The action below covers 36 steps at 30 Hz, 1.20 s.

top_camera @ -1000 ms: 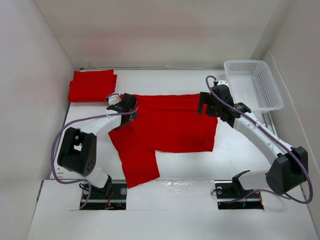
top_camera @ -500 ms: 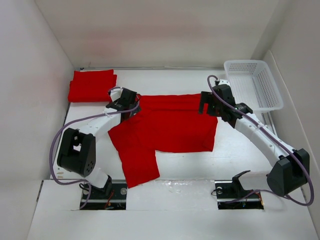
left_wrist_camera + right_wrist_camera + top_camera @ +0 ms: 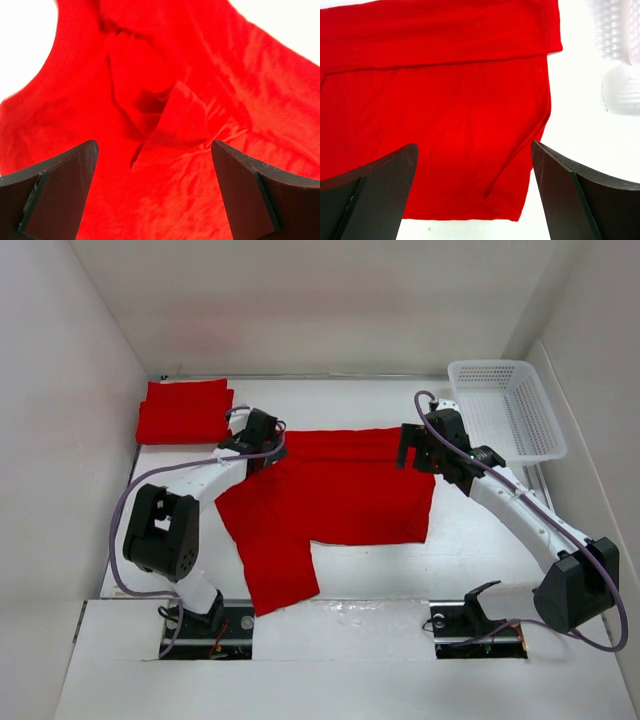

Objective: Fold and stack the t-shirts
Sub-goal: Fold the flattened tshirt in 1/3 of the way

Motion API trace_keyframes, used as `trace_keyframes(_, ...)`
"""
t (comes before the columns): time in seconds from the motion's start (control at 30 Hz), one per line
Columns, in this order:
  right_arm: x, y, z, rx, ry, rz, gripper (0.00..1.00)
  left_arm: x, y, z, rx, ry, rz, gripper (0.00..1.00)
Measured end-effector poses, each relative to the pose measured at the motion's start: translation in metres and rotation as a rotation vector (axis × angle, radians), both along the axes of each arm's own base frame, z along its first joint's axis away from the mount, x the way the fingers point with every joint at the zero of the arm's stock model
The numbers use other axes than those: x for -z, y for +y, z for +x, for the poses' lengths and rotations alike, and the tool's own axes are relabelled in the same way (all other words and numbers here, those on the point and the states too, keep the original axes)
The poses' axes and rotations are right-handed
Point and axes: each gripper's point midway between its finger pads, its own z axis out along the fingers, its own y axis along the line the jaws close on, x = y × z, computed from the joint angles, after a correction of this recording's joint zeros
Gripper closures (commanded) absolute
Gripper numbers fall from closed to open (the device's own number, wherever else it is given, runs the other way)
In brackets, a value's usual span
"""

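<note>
A red t-shirt (image 3: 330,490) lies spread on the white table, its far edge folded over and one sleeve reaching toward the near edge. A folded red t-shirt (image 3: 183,411) lies at the far left. My left gripper (image 3: 262,435) is open and empty over the shirt's far left corner; its wrist view shows bunched red cloth (image 3: 170,120) between the fingers. My right gripper (image 3: 412,448) is open and empty over the shirt's far right part; its wrist view shows the flat shirt (image 3: 450,115) and its right hem.
A white plastic basket (image 3: 505,408) stands at the far right, its corner also in the right wrist view (image 3: 620,45). White walls close in the table on the left, back and right.
My left gripper has moved up and to the right toward the shirt's far left corner. The shirt's left edge has shifted slightly. The right arm has barely moved.
</note>
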Motion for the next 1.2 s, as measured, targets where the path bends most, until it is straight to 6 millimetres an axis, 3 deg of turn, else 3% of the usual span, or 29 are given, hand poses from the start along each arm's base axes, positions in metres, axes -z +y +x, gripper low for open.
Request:
trace_keyframes(0.23, 0.000, 0.002, -0.001, -0.014, 0.003, 0.004, 0.00, -0.009, -0.010, 0.029, 0.046, -0.047, 0.012, 0.01)
trace_keyframes(0.57, 0.001, 0.005, -0.002, -0.036, 0.008, 0.009, 0.00, -0.014, 0.000, 0.031, 0.036, -0.058, 0.008, 0.01)
trace_keyframes(0.93, 0.001, 0.007, -0.002, -0.046, 0.009, 0.015, 0.00, -0.089, 0.025, 0.023, -0.027, -0.231, -0.031, 0.01)
trace_keyframes(1.03, 0.006, 0.006, -0.004, -0.046, 0.019, 0.012, 0.00, -0.082, 0.027, 0.016, -0.023, -0.234, -0.051, 0.03)
trace_keyframes(1.2, 0.008, 0.006, -0.005, -0.047, 0.023, 0.010, 0.00, -0.027, 0.017, -0.020, 0.048, -0.150, -0.079, 0.07)
